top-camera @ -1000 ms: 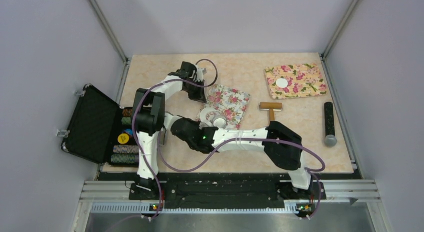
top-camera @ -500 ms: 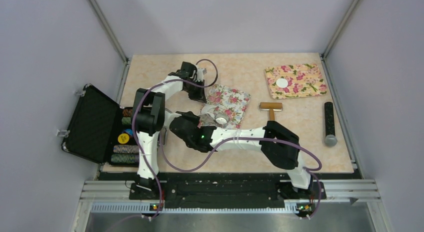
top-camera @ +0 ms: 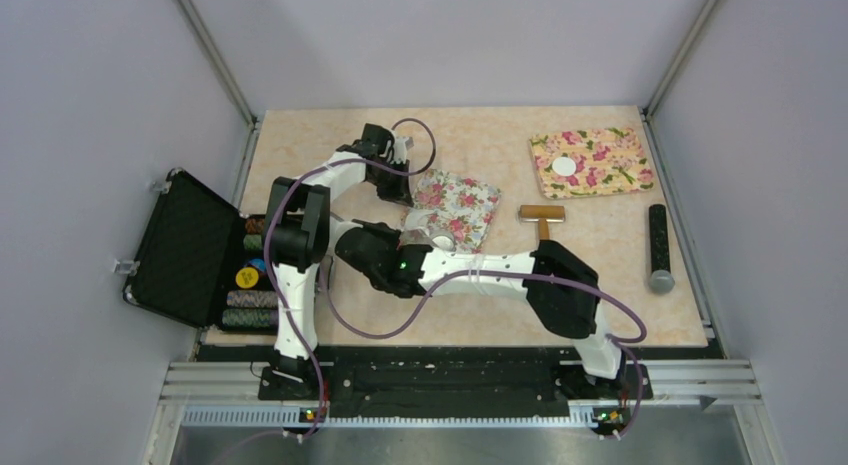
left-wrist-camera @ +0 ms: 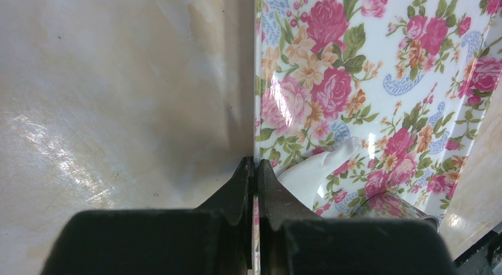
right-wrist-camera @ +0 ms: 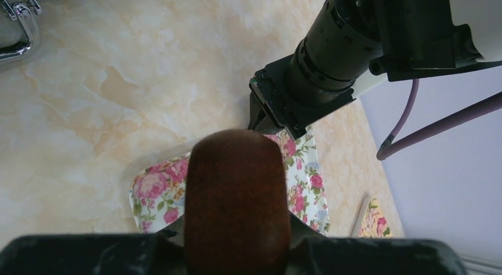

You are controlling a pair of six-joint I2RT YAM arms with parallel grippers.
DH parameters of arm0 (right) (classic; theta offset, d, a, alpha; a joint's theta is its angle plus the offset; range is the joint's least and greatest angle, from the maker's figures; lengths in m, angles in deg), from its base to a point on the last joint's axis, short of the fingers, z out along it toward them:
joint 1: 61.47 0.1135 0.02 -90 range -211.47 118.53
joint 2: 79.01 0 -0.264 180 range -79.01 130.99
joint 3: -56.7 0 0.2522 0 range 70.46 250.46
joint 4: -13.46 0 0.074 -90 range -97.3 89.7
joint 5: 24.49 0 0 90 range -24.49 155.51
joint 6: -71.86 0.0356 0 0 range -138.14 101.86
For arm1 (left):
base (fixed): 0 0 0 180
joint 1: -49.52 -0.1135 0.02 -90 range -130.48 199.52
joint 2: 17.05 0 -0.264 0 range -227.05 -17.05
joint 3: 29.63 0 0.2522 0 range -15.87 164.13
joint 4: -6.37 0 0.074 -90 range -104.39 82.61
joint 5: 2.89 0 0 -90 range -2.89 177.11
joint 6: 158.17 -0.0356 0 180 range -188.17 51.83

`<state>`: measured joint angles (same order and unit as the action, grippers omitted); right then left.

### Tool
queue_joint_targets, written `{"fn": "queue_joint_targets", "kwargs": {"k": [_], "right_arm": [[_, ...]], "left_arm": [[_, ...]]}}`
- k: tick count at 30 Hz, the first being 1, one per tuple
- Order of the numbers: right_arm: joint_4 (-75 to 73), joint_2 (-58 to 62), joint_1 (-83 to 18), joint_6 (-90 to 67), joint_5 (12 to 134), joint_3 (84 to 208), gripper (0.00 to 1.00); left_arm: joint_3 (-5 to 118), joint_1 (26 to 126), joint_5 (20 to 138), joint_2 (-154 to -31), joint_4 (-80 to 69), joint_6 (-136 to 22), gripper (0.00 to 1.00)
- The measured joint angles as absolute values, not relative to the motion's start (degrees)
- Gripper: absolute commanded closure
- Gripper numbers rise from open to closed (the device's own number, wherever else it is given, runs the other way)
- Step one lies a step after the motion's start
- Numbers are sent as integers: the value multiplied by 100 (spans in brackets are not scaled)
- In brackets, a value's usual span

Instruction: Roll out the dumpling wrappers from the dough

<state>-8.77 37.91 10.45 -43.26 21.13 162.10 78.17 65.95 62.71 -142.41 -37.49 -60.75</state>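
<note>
Within the last second the right gripper [right-wrist-camera: 237, 251], closed around a brown wooden rod [right-wrist-camera: 235, 186], had moved further over the near corner of the flowered mat [left-wrist-camera: 367, 80]. From this I judged that the rod was being carried above the mat. The left gripper [left-wrist-camera: 255, 168] stayed closed on the mat's edge, and the white dough [left-wrist-camera: 311, 174] lay on the mat just beside its fingertips.

centre mat [top-camera: 462, 203]: middle of the frame, on the table [top-camera: 480, 135]
second mat [top-camera: 600, 165]: upper right, wrapper [top-camera: 565, 166] on it
roller [top-camera: 541, 216]: between both mats
cylinder [top-camera: 659, 247]: right edge, below the second mat
case [top-camera: 185, 247]: left, beside the table
</note>
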Motion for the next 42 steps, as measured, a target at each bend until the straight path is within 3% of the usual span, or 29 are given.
{"fn": "queue_joint_targets", "kwargs": {"k": [18, 35, 42], "right_arm": [[-839, 3784, 455, -4958, 2637, 16341, 100], [28, 3376, -1244, -4958, 3217, 15449, 100], [-138, 2528, -1405, -4625, 3658, 15449, 100]], "left_arm": [[7808, 6634, 6378, -14217, -3752, -6077, 100], [7786, 6663, 6358, -14204, -3747, -6077, 100], [7699, 6665, 5965, -14193, -3686, -6075, 62]]}}
